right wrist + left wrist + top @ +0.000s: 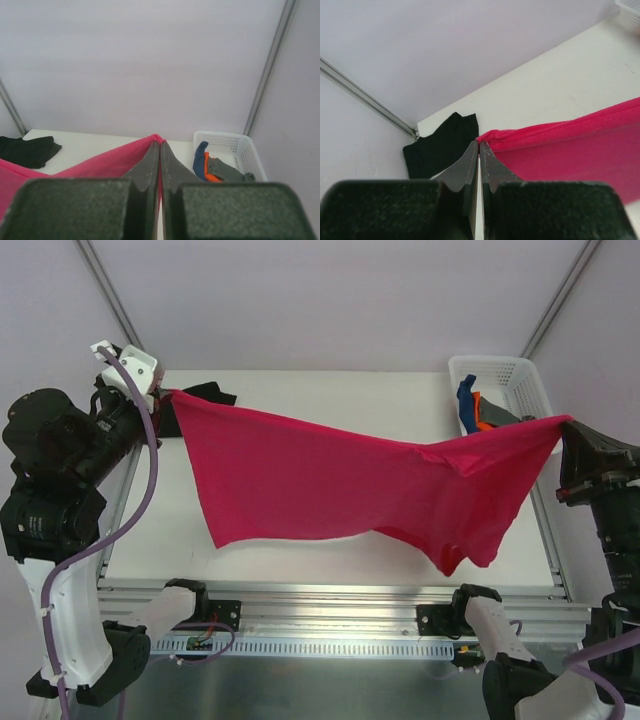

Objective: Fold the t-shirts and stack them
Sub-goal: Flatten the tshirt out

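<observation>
While L gripper (165,395) and R gripper (562,430) clenched crimson-pink cloth t-shirt (330,480) spread above table, black cloth shirt (208,393) lay far-L; white plastic lattice basket (490,362) far-R.

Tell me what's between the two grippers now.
The crimson-pink t-shirt, pinched by left gripper and right gripper at its ends, sagging midway over the table; top view shows it.

Top camera looks down; close wrist cameras apparently share crimson shirt (330,480).
</observation>
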Robot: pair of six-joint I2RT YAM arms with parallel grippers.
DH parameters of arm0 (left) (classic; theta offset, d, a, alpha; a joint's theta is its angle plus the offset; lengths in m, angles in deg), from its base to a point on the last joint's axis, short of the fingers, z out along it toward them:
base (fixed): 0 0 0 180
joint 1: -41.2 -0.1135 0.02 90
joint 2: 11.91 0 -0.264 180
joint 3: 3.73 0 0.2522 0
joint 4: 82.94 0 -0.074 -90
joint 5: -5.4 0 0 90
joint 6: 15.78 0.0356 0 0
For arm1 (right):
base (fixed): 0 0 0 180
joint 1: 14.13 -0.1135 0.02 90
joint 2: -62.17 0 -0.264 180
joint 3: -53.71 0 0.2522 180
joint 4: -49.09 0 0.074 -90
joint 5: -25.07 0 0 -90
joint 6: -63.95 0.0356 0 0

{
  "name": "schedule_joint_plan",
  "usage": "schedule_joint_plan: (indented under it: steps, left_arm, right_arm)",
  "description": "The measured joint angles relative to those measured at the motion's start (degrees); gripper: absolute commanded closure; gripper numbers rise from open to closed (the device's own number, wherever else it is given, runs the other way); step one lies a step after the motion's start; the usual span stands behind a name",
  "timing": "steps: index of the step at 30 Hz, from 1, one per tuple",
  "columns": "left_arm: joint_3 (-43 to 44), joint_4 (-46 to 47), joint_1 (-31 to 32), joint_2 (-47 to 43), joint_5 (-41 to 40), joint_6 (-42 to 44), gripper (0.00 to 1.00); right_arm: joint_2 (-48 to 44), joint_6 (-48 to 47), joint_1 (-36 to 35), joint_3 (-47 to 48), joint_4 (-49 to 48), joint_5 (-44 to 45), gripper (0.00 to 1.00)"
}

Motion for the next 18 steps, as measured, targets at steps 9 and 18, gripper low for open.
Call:
schedule_joint_plan:
  steps: [9,18]
  left_arm:
    - [1.1,9.0,0.0,9.6,-3.7,4.5,1.0]
    - [8.2,13.8,0.0,28.5,-4.8,6.6,1.0]
  right_arm:
    - [11.1,-3.2,0.0,-1.7,-7.9,6.5,0.99]
    - [26.3,-5.4,0.0,-5.4,-11.1,6.4,0.99]
